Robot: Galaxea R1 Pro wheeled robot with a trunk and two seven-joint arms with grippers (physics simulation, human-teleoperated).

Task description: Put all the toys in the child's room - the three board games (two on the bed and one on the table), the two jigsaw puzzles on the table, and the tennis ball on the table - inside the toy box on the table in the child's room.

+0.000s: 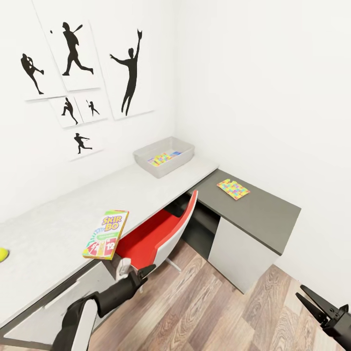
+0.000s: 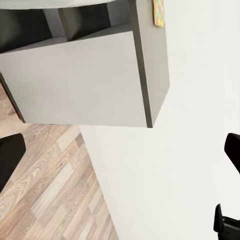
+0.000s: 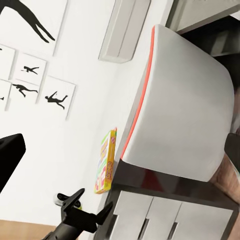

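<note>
Left gripper (image 1: 139,274), open and empty, below Skip-Bo (image 1: 106,234) overhanging the desk (image 1: 48,229); best grasped by that edge.

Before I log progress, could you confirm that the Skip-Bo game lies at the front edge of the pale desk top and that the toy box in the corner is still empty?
Not quite: the toy box is not empty. The head view shows a mosaic-patterned jigsaw puzzle lying inside it. The Skip-Bo game does lie at the front edge of the pale desk top.
</note>
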